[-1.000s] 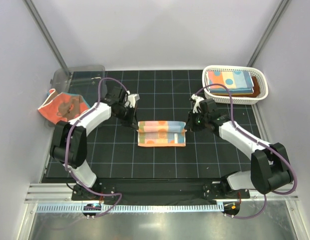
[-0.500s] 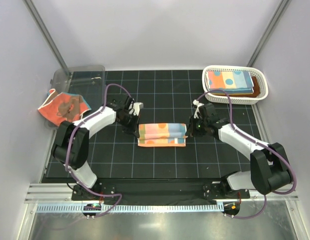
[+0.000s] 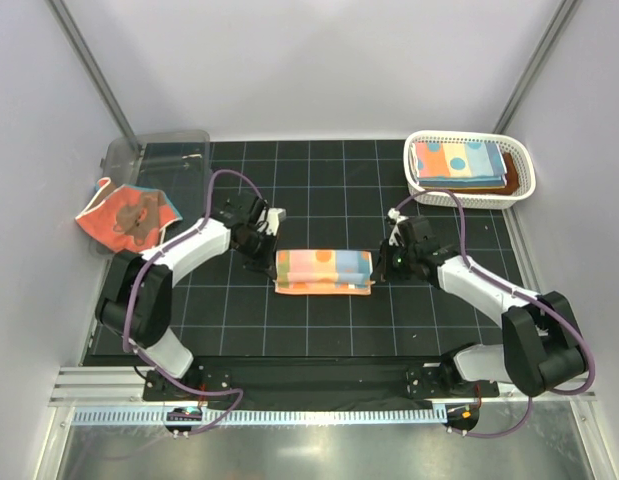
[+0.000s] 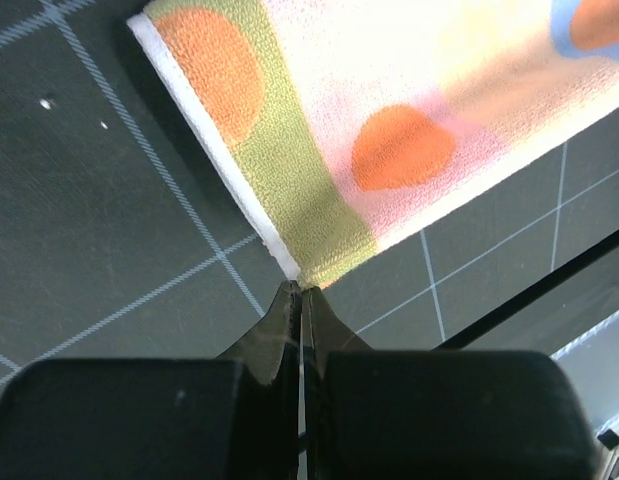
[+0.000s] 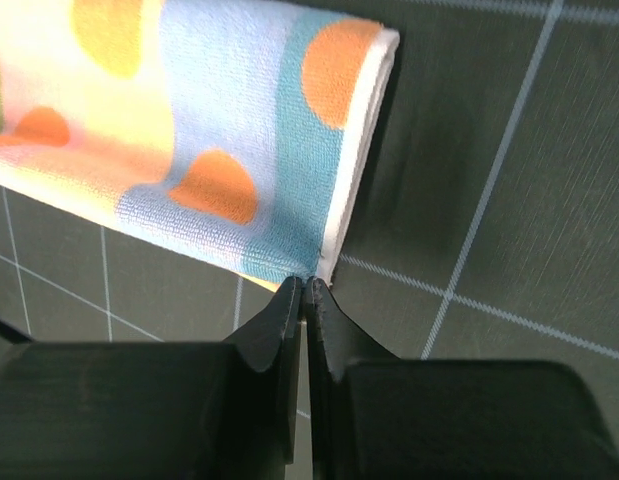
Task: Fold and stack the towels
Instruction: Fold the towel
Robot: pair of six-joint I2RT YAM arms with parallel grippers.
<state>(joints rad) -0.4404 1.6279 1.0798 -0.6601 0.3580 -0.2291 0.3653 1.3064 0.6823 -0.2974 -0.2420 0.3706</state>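
One towel (image 3: pixel 324 270) in left hand (image 4: pixel 301 291), right hand (image 5: pixel 307 283)

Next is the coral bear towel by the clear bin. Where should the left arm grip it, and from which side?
Probably the right edge of the coral bear towel, nearest the mat, coming down from above on the mat side. It lies crumpled by the clear bin, so that edge looks the most exposed and reachable.
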